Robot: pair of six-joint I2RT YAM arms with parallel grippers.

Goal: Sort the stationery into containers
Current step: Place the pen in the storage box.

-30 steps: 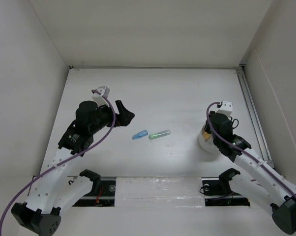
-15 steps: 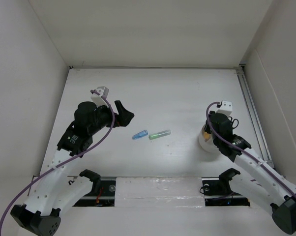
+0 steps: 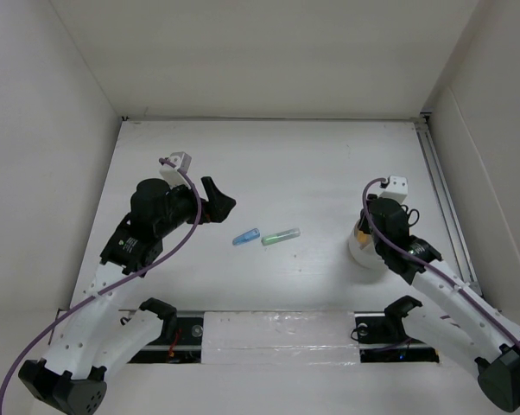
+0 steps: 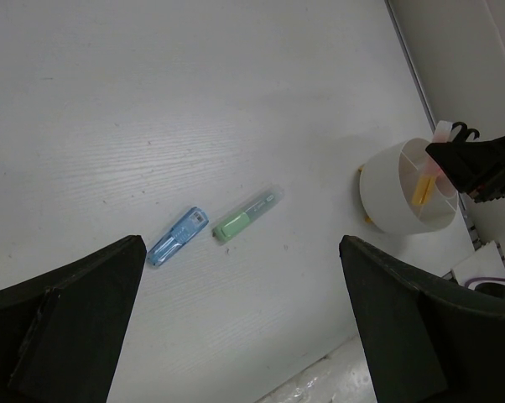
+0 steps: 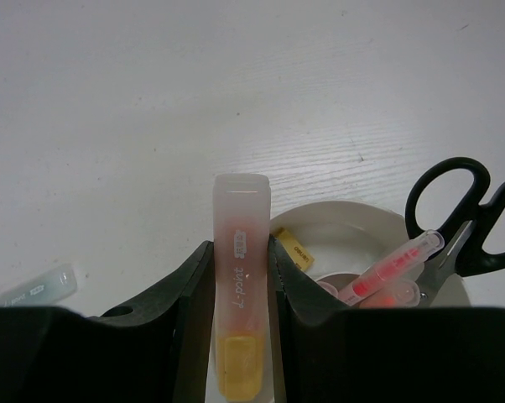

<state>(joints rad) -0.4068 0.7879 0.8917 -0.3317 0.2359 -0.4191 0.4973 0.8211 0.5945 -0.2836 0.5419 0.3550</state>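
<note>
**Orange marker gripped at the cup**

The right hand [image 5: 240, 250] is clamped on a stubby orange marker [image 5: 242, 311] with a pale translucent cap, at the round white cup [image 5: 341, 217] on the worktop's right. Black-handled scissors [image 5: 454, 201] and a red pen [image 5: 391, 267] stand inside the cup. The blue marker [image 4: 178, 237] and green marker [image 4: 247, 216] lie mid-worktop. The left hand [image 3: 217, 204] hovers to their left, fingers wide apart. Nothing has visibly shifted since a second ago.

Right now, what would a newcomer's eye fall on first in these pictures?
The right tool, shut on a stubby orange marker, hangs over the round white plastic cup at the white table's right. At its middle, a stubby blue marker and a stubby green marker lie end to end, apart from the wide-open left tool.
</note>
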